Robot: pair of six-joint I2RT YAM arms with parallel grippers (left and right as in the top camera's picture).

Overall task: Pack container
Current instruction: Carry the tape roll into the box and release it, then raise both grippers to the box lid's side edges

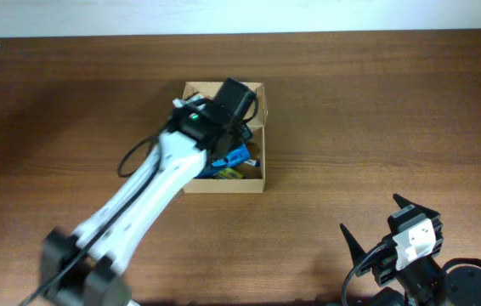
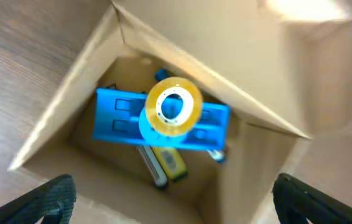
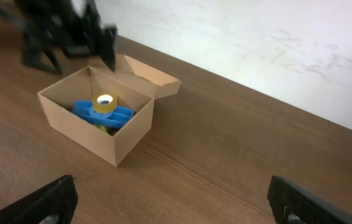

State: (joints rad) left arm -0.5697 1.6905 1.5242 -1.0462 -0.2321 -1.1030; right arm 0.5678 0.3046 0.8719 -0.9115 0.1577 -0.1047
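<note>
The container is a small tan cardboard box, open, at the middle of the table. It also shows in the left wrist view and the right wrist view. Inside lie a blue plastic piece, a roll of yellow tape on top of it, and a yellow and grey item beneath. My left gripper hovers open and empty over the box. My right gripper is open and empty above bare table at the front right.
The box's flap lid stands open on its far side. The wooden table extends all around. A pale wall runs behind the table.
</note>
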